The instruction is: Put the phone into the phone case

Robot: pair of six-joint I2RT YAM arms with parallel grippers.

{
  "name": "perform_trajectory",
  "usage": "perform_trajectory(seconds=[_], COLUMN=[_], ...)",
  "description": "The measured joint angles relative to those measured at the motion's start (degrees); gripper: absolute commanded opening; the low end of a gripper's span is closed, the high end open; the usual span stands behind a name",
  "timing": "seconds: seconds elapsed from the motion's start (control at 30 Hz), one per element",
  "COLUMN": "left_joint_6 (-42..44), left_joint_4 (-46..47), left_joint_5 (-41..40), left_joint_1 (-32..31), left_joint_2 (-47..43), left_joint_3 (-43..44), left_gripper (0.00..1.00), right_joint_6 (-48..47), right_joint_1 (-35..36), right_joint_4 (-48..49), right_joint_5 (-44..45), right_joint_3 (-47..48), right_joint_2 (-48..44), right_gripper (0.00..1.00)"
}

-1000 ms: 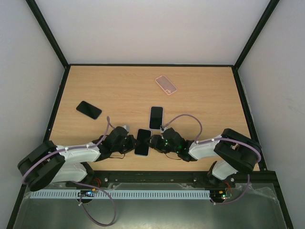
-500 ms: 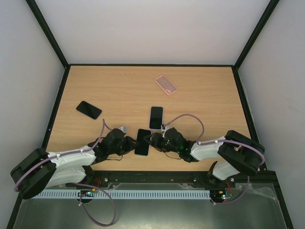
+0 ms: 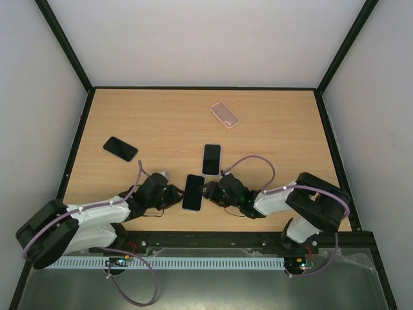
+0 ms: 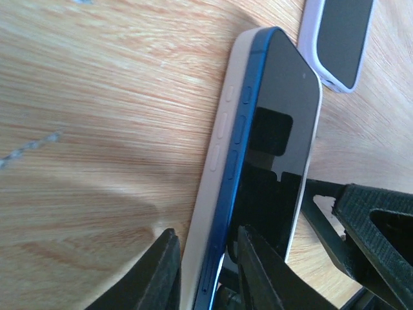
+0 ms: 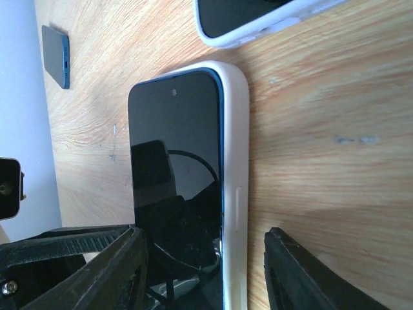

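Observation:
A blue phone [image 3: 193, 192] with a dark screen lies in a white case [image 4: 216, 152] on the table near the front, between my two grippers. In the left wrist view its blue edge [image 4: 235, 161] stands above the case wall. My left gripper [image 3: 175, 194] is at the phone's left edge; its jaws [image 4: 206, 244] are closed to a narrow gap round that edge, one finger beside the case and one on the screen. My right gripper [image 3: 210, 191] is open, and its wide jaws [image 5: 206, 242] straddle the phone [image 5: 174, 161] and the case's right wall [image 5: 235, 161].
A second phone in a lilac case [image 3: 211, 159] lies just beyond, also seen in the wrist views [image 4: 339, 39] [image 5: 258, 16]. A bare black phone [image 3: 120, 148] lies at the left, and an empty pink case [image 3: 224, 115] at the back.
My left arm has shifted slightly and its gripper is at the phone's left edge. My right gripper shifted slightly at the phone's right edge. The phone barely moved.

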Motion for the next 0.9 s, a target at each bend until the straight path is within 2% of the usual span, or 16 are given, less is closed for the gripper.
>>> perform_trajectory(seconds=[0.17,0.33,0.47,0.63,0.9], left_joint_6=[-0.2,-1.3,-2.4,-3.8,-4.3], left_joint_4=[4.4,9.4,10.7,11.8,9.3], left_joint_5=[1.4,2.0,1.7,1.4,0.6], left_joint_1=[0.0,-0.6,-1.3,-1.7,-1.9], left_joint_2=[2.3,2.9,2.9,2.3,0.4], left_joint_3=[-0.9,-2.6,-3.2,-4.2,-4.3], left_gripper=[0.08,0.04,0.03,0.10,0.14], right_joint_6=[-0.6,-1.0,-0.4,1.2,2.7], right_joint_1=[0.0,-0.4,-1.1,-1.5,-1.5], right_joint_4=[0.9,2.6,4.9,9.0,15.3], right_joint_5=[0.0,-0.9,-1.6,-3.9,-7.0], right_joint_3=[1.4,2.4,2.1,0.1,-2.2], right_joint_2=[1.9,3.7,4.4,4.5,4.1], right_gripper=[0.53,0.54,0.54,0.54,0.54])
